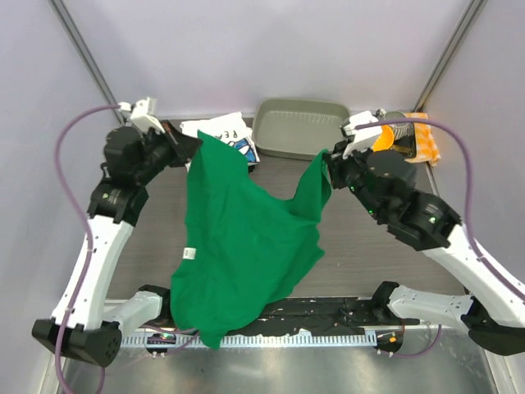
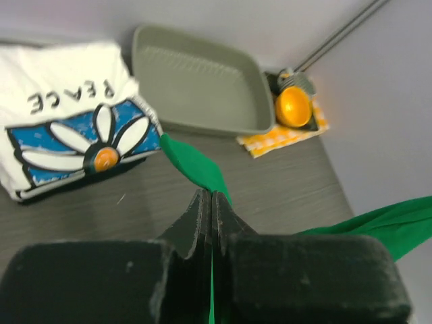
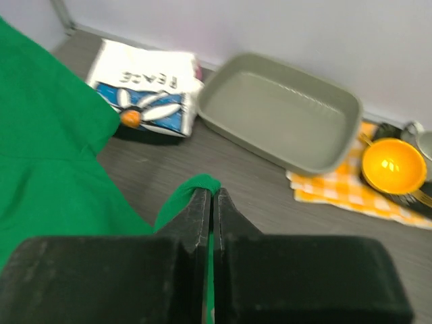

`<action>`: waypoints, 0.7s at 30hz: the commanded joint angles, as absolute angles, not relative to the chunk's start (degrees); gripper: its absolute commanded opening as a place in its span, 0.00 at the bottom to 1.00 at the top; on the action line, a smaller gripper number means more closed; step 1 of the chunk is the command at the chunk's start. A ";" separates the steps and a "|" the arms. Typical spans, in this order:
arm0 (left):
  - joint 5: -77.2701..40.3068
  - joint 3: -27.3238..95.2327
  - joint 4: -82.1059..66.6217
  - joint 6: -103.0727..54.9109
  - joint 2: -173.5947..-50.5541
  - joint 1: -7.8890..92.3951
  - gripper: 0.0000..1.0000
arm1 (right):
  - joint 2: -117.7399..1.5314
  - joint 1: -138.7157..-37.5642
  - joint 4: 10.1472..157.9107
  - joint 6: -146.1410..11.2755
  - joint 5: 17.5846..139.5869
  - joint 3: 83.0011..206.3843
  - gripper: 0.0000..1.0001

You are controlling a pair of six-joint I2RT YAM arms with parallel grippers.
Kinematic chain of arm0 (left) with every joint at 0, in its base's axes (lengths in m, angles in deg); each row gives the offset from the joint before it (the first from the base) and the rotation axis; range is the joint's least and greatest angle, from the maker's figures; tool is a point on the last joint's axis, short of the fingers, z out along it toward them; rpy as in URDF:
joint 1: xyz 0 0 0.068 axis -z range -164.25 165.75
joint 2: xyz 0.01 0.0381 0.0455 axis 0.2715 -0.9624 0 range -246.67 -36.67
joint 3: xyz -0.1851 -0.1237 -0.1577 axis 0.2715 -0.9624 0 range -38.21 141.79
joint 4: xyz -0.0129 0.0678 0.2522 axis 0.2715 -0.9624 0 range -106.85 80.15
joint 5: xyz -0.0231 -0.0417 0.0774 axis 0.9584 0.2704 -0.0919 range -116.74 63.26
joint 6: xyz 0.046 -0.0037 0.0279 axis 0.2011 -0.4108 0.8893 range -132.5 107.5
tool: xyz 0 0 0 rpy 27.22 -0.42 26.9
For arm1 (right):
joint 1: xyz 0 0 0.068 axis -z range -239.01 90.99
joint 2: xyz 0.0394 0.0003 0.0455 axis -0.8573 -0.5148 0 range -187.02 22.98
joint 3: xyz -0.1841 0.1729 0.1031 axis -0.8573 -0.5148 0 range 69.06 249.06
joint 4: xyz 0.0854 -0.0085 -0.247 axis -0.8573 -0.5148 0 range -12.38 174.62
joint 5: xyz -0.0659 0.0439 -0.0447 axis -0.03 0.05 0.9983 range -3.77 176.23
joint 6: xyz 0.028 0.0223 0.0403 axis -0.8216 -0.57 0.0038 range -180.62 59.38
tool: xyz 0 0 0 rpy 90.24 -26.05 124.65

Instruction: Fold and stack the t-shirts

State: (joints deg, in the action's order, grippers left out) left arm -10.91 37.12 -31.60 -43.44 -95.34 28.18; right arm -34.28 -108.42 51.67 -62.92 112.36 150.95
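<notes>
The green t-shirt [image 1: 242,246] hangs lifted between both arms, its lower part draping down over the near table edge. My left gripper [image 1: 197,148] is shut on its upper left corner; a strip of green cloth [image 2: 196,162] sticks out past the pressed-together fingers [image 2: 202,216]. My right gripper [image 1: 328,158] is shut on the upper right corner, green fabric [image 3: 196,185] bunched at its fingertips [image 3: 223,209]. The folded white PEACE t-shirt [image 1: 230,134] with the daisy print [image 2: 94,145] lies at the back, partly hidden behind the green one.
A grey rectangular tray [image 1: 299,127] sits at the back centre. To its right, an orange-and-white checked cloth [image 1: 426,144] carries an orange bowl [image 3: 391,165] and dark utensils. Grey walls and slanted frame rods close the back and sides.
</notes>
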 commanded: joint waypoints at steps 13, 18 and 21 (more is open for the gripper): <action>-17.96 30.95 -13.36 -39.22 -113.65 23.93 0.00 | -49.44 -79.14 71.96 -77.57 103.02 138.23 0.01; -17.95 35.68 -12.65 -38.61 -116.91 21.82 0.00 | -56.38 -77.74 73.99 -77.84 101.61 142.44 0.01; -18.39 39.81 -13.71 -37.56 -117.97 21.47 0.00 | -59.11 -77.03 74.16 -77.67 101.26 145.52 0.01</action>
